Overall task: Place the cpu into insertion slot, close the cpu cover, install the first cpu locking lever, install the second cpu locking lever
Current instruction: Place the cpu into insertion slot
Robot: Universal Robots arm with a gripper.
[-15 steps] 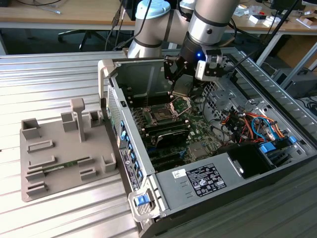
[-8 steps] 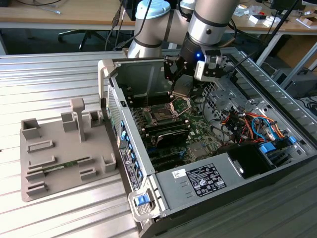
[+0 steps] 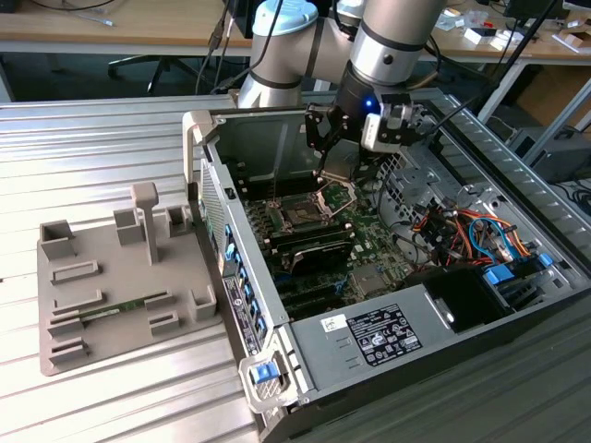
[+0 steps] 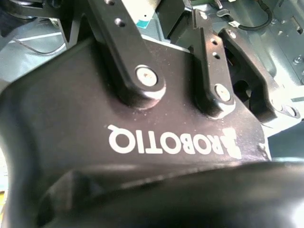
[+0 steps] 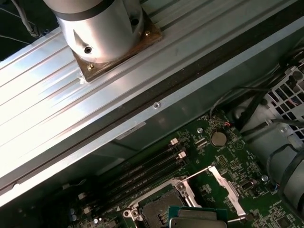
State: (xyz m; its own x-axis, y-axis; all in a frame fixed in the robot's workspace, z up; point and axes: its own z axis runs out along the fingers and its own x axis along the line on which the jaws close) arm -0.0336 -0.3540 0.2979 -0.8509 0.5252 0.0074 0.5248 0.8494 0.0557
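The cpu point(image 5: 197, 220) held above the open socket area.

Exterior view: the arm point(image 3: 388, 46) reaches into the open-topped computer case point(image 3: 205, 148) on the ribbed desk point(image 3: 92, 157). The jaws hang just above the insertion slot point(image 3: 303, 218), and the cpu cover point(image 3: 338, 195) stands raised on the exterior view's right of it. Second wrist view: the jaws are clenched on the cpu point(image 4: 148, 13) by opposite edges. First wrist view: the cpu hovers between the uncovered insertion slot point(image 5: 153, 214) and the upright cpu cover point(image 5: 227, 187). Memory slots point(image 5: 142, 171) run close along the insertion slot's other side.
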